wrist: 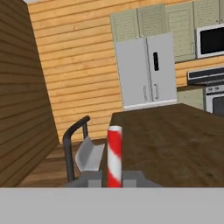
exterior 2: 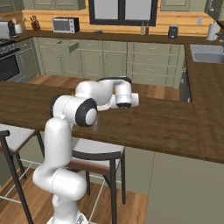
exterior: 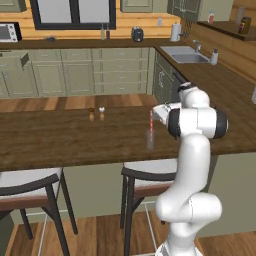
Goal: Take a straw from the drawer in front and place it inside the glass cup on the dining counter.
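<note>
Around the straw [exterior: 151, 119], standing upright over the glass cup [exterior: 150, 140], the worktop [exterior: 60, 142] lies bare on every side. The two small shakers [exterior: 96, 113] sit well apart to its left, near the far edge. Two stools [exterior: 30, 187] stand tucked below the near edge. In the hand view the worktop beyond the straw [wrist: 114, 155] runs open.

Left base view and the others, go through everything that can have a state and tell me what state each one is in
straw: upright, held above the dining counter
gripper: shut on the straw
glass cup: upright on the dining counter below the straw, straw not yet in it
drawer: pulled open in the far cabinet row
shakers: standing upright on the dining counter
stool: tucked at the dining counter's edge
</note>
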